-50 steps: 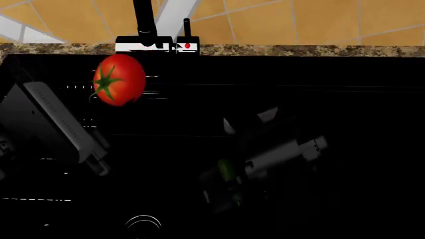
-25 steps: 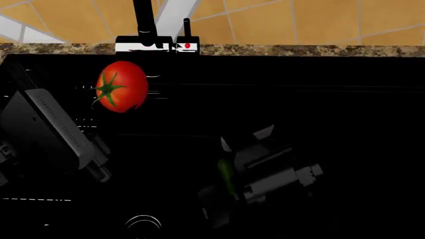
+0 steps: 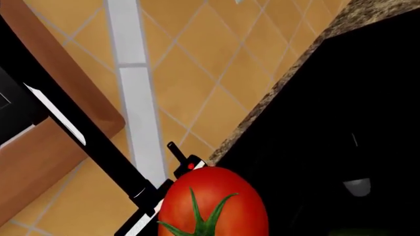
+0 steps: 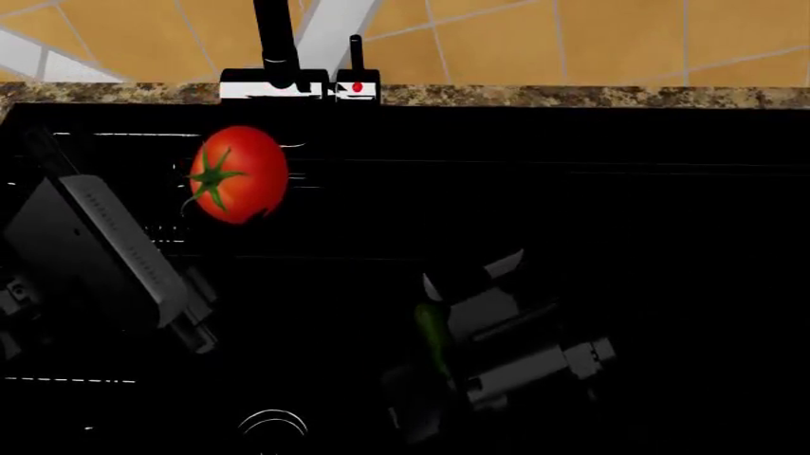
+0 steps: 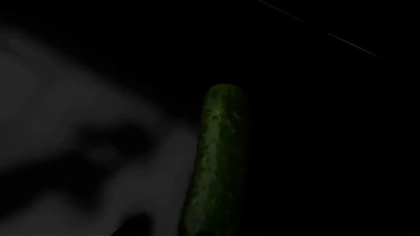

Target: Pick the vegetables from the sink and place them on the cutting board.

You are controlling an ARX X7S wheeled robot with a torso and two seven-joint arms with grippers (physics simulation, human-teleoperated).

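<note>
Tomato (image 4: 238,174) has drifted slightly toward the sink (image 4: 658,237) floor's middle, cucumber (image 4: 432,334) lying beside the right gripper (image 4: 471,275) (now lower, grip state unclear), left gripper (image 4: 190,318) holding the tomato; tomato already lifted.

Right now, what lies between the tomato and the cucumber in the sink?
Nothing: in the head view only bare dark sink floor separates the tomato from the cucumber.

Open dark sink (image 4: 658,284) floor at right, tomato (image 4: 238,174) and faucet (image 4: 275,43) crowding rear left
</note>
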